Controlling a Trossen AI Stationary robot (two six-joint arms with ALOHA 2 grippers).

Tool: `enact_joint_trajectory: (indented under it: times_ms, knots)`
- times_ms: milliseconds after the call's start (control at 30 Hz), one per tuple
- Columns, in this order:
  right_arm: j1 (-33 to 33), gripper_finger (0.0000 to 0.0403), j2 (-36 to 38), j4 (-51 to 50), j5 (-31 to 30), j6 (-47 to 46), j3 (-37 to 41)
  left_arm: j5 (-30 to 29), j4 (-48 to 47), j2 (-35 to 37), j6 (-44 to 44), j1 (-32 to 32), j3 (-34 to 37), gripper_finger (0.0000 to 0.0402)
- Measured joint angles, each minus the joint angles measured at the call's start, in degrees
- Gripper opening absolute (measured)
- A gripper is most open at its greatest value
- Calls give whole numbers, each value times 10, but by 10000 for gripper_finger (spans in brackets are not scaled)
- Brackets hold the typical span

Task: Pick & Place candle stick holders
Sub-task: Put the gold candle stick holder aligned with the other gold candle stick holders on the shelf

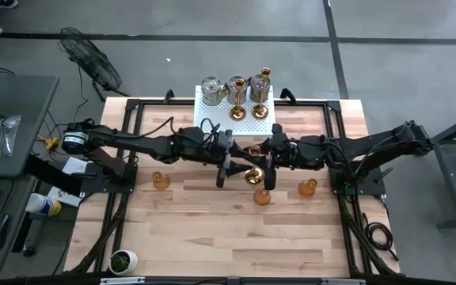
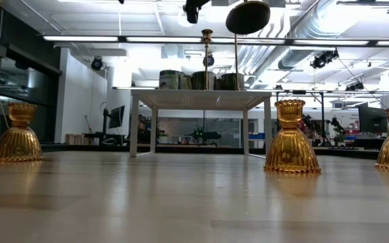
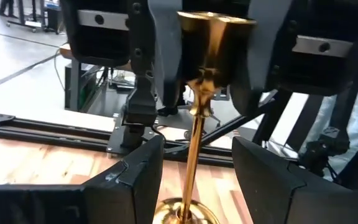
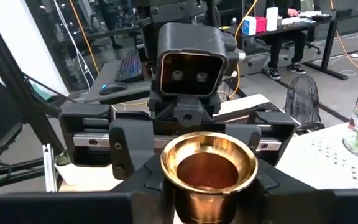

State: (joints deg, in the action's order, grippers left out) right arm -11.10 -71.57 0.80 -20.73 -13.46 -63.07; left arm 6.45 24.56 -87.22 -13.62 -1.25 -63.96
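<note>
A shiny gold stemmed candle holder (image 1: 254, 172) is held in the air above the middle of the wooden table (image 1: 212, 237), between the two arms. In the right wrist view the cup (image 4: 208, 163) of this holder is seen pinched between the fingers of the right gripper (image 1: 266, 162), with its mouth facing the camera. In the left wrist view the thin stem (image 3: 194, 155) and the round foot are seen between the fingers (image 3: 132, 180) of the left gripper (image 1: 229, 162); these fingers are spread on both sides of the foot, and contact with it cannot be seen.

Three amber glass holders are standing on the table: one (image 1: 161, 180) under the left arm, one (image 1: 262, 195) near the centre, one (image 1: 308, 187) under the right arm. On the white perforated stand (image 1: 232, 119) at the far edge, silver-grey tins (image 1: 210, 90) and two more gold stemmed holders (image 1: 236, 111) are placed, one of them tall and slim (image 1: 264, 93). A small white pot with a plant (image 1: 122, 260) is found at the near left corner of the table.
</note>
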Motion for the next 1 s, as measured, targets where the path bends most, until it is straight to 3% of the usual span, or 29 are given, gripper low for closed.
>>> enact_joint_trajectory:
  times_ms: [267, 600, 767, 1000]
  knots:
    - [7, 86, 0, 8, 6, 2, 0, -26, 15, 0, -2, 1, 0, 187]
    - [7, 102, 0, 8, 10, 1, 0, -31, 22, -21, -15, 1, 2, 176]
    - [7, 86, 0, 6, 12, 1, 0, -30, 23, -30, -23, 1, 1, 131]
    - [7, 111, 0, 6, 11, 0, 0, -28, 23, -29, -23, 1, 1, 36]
